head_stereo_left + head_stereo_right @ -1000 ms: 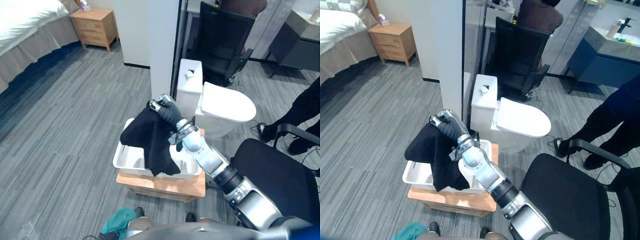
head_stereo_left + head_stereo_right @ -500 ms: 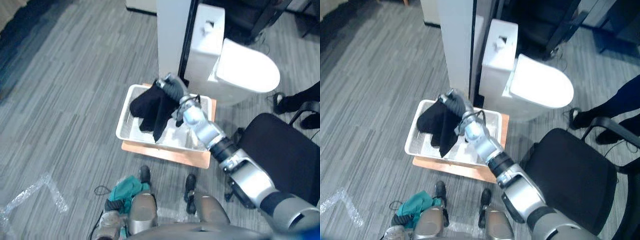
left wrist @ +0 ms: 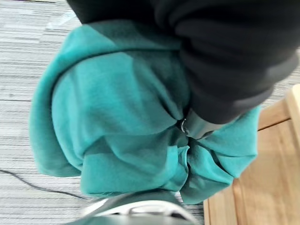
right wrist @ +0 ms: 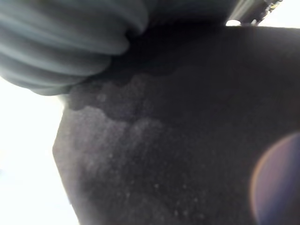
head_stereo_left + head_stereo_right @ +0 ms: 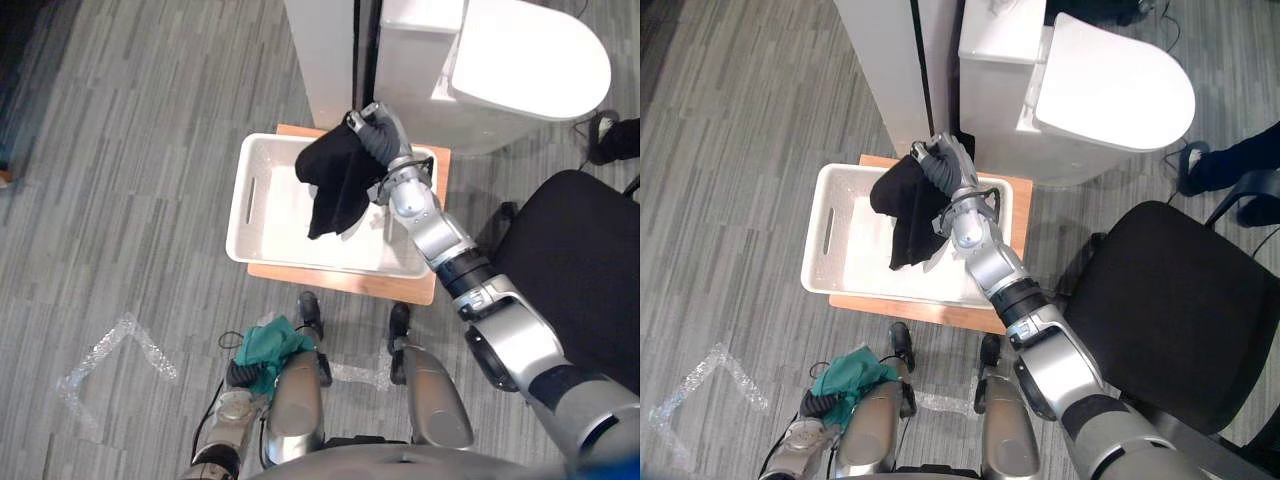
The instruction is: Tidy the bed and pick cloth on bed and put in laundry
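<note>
Teal cloth [image 3: 117, 117] hides most of the left hand [image 3: 193, 128]; black cloth [image 4: 187, 140] looks blurred.

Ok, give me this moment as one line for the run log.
right hand: gripping black cloth | black cloth: hanging over white basket, not released | left hand: low, holding teal cloth

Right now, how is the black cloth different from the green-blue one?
The black cloth hangs from the right hand; the teal cloth sits in the left hand.
The black cloth dangles over the white laundry basket; the teal cloth is down low, outside it.
The black cloth droops long; the teal cloth is scrunched into a ball.
Both are soft cloths held by a hand, neither let go yet.
</note>
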Controlling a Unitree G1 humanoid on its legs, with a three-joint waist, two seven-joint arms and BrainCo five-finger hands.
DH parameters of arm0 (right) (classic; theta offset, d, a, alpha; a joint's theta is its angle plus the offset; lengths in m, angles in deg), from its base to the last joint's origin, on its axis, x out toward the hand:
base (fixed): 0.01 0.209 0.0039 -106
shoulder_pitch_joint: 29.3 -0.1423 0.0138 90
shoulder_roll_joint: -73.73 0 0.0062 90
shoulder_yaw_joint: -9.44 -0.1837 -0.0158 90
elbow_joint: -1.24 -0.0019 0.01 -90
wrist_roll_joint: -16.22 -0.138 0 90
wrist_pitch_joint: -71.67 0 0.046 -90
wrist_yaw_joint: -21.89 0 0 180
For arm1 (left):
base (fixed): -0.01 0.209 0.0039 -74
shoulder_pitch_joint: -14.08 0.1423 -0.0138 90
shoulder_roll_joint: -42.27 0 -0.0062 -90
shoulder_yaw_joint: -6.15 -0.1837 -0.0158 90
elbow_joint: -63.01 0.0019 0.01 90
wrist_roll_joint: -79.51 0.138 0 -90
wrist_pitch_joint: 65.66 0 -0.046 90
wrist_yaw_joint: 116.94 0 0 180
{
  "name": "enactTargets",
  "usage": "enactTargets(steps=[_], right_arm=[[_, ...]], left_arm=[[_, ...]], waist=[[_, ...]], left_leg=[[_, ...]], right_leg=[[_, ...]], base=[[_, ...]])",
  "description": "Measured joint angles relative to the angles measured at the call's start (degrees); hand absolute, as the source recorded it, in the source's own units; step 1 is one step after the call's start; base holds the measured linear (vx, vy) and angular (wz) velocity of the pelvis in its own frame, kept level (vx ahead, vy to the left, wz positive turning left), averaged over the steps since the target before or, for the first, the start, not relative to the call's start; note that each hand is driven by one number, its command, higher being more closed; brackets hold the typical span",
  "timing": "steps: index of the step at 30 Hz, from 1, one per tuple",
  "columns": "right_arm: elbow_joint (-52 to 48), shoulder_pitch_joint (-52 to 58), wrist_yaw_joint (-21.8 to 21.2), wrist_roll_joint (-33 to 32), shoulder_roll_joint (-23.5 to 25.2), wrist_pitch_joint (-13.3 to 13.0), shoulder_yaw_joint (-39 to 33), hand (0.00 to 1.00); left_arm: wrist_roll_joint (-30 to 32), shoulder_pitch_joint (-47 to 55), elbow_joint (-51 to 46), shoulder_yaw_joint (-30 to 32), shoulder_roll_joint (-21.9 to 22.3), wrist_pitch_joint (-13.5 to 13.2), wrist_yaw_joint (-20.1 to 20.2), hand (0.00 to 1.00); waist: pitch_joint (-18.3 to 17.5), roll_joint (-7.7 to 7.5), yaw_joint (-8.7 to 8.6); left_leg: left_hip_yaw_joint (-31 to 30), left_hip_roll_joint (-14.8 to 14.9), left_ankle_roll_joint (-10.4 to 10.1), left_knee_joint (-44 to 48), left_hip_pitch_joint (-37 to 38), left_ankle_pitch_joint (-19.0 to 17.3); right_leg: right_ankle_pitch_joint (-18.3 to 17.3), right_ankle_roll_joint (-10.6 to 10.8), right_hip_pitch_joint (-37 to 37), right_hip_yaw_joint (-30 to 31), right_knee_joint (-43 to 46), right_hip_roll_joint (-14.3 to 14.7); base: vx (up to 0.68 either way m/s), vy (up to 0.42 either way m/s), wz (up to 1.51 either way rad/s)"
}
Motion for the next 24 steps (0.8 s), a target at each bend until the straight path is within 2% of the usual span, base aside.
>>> enactTargets(steps=[7, 11, 14, 15, 17, 19, 20, 22, 24], right_arm=[[-6.8, 8.7, 1.4, 0.1, 0.8, 0.0, 0.3, 1.0], [-8.2, 13.0, 1.4, 0.5, 2.4, 0.0, 2.6, 1.0], [-8.2, 13.5, 1.1, 2.0, 1.9, -0.1, 2.5, 1.0], [-8.1, 13.3, 1.3, 2.2, 1.7, -0.2, 0.6, 0.0], [-7.3, 15.2, 2.5, 2.0, 1.3, -0.4, -0.4, 0.0], [-4.5, 18.5, 3.2, 2.6, 2.5, -1.4, 3.0, 0.0], [1.6, 19.9, 3.5, 4.6, 4.5, -1.7, 4.0, 0.0], [7.1, 20.2, 3.5, 4.9, 6.1, 0.2, 3.6, 0.0], [2.6, 20.1, 3.5, 4.9, 5.9, 1.0, 2.4, 0.0]], left_arm=[[-0.7, -1.5, 0.0, 0.0, 0.9, 0.0, -0.9, 1.0], [-1.7, -1.5, 0.0, 0.0, 1.1, 0.2, -1.0, 1.0], [-1.7, -1.8, -0.1, 0.0, 1.3, 0.3, -1.0, 1.0], [-1.7, -2.1, -0.1, 0.0, 1.6, 0.3, -1.0, 1.0], [-1.8, -3.0, 0.5, -0.5, 2.0, 0.2, -1.0, 1.0], [-1.9, -3.4, 0.6, -1.3, 2.4, 0.2, -1.0, 1.0], [-2.1, -3.4, 0.4, -1.3, 2.5, 0.1, -1.0, 1.0], [-2.1, -3.8, 0.3, -2.0, 3.8, -0.1, -1.2, 1.0], [-2.1, -4.0, 0.3, -2.1, 4.4, -0.1, -2.3, 1.0]], waist=[[0.0, 0.0, -0.23], [0.0, 0.0, -0.97], [0.0, 0.0, -1.63], [0.0, 0.0, -1.53], [0.0, 0.06, -1.23], [0.0, 0.06, -1.62], [0.0, 0.12, -2.02], [0.3, 0.57, -1.87], [0.4, 0.73, -1.68]], left_leg=[[0.0, -0.1, 0.0, -0.1, 0.1, 0.0], [0.1, -0.1, 0.0, -0.1, 0.7, 0.0], [0.2, -0.1, 0.0, -0.2, 0.9, 0.0], [0.2, -0.1, 0.0, -0.2, 1.0, 0.0], [0.2, -0.1, 0.0, 0.0, 1.1, 0.0], [-0.1, 0.0, -0.3, -0.1, 1.1, -0.2], [0.0, -0.2, -0.4, -0.2, 1.1, -0.6], [-0.1, -0.1, -0.4, -0.2, 0.8, -0.6], [-0.2, 0.1, 0.0, -0.1, 0.7, -0.3]], right_leg=[[-0.4, 0.1, 0.0, 0.0, 0.5, -0.1], [-0.8, 0.2, 0.1, 0.3, 1.2, -0.3], [-0.8, 0.2, 0.2, 0.4, 1.3, -0.3], [-0.8, 0.2, 0.2, 0.4, 1.4, -0.3], [-0.8, 0.3, 0.3, 0.4, 1.4, -0.3], [-0.8, 0.3, 0.5, 0.4, 1.1, -0.3], [-0.9, 0.5, 0.6, 0.4, 0.7, -0.3], [-0.6, 0.5, 0.7, 0.3, 0.3, -0.2], [-0.6, 0.5, 0.8, 0.0, 0.3, -0.3]], base=[[0.0, 0.0, 0.01], [0.0, -0.001, -0.02], [0.0, 0.0, 0.0], [0.0, 0.0, 0.0], [0.0, 0.0, 0.0], [0.0, 0.0, 0.0], [0.02, -0.006, -0.03], [0.01, -0.006, 0.02], [0.02, -0.011, 0.09]])
